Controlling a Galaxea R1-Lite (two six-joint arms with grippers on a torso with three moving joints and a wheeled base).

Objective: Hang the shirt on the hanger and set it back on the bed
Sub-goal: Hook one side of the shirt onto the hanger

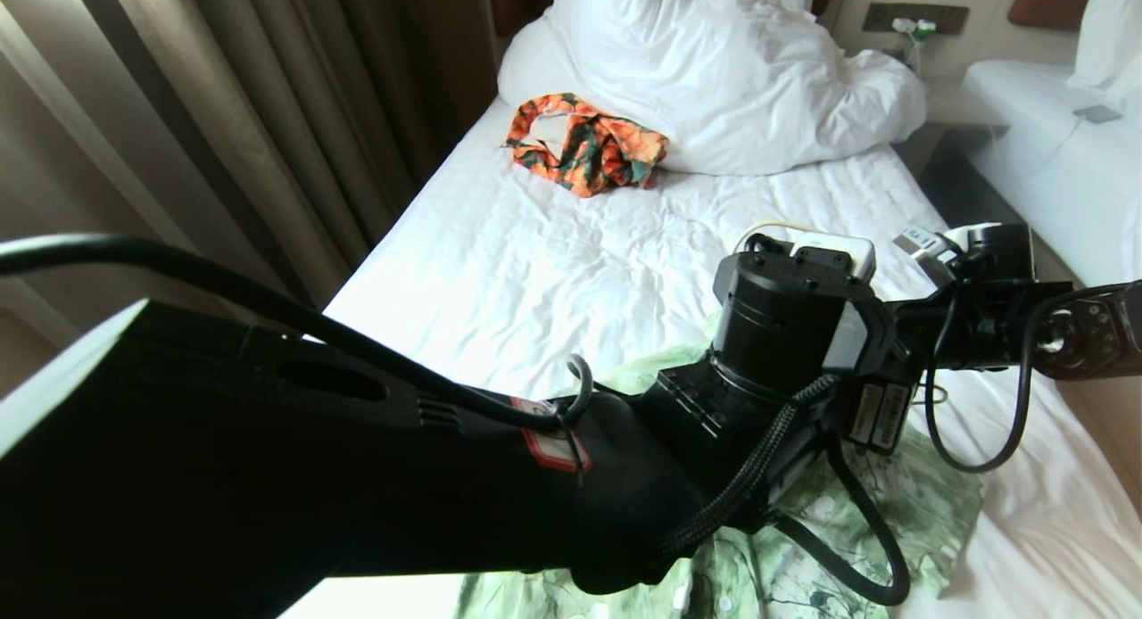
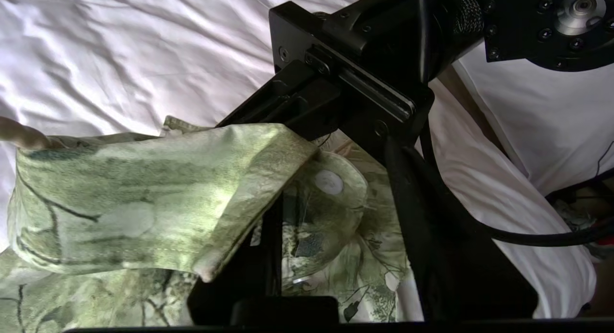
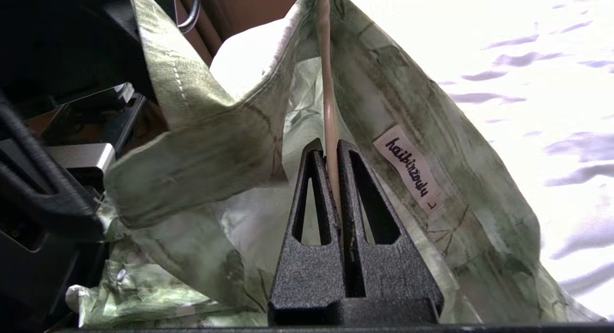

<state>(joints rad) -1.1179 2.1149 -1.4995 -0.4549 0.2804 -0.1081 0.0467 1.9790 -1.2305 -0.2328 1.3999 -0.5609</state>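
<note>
The light green leaf-print shirt (image 1: 901, 503) lies bunched at the near end of the bed (image 1: 553, 271), partly under my two arms. My right gripper (image 3: 330, 148) is shut on the thin cream hanger (image 3: 327, 83), whose wire runs up inside the shirt's collar beside the neck label (image 3: 412, 167). My left gripper (image 2: 336, 237) is open, its dark fingers (image 2: 271, 246) apart around a loose shirt fold with a white button (image 2: 328, 182). The raised collar flap (image 2: 144, 198) stands up behind the right gripper's fingers. In the head view the arms hide both grippers' fingertips.
An orange, black and teal garment (image 1: 584, 146) lies further up the bed against the bunched white duvet (image 1: 714, 75). Brown curtains (image 1: 223, 111) hang close along the left side. A second white bed (image 1: 1053, 146) stands to the right across a narrow gap.
</note>
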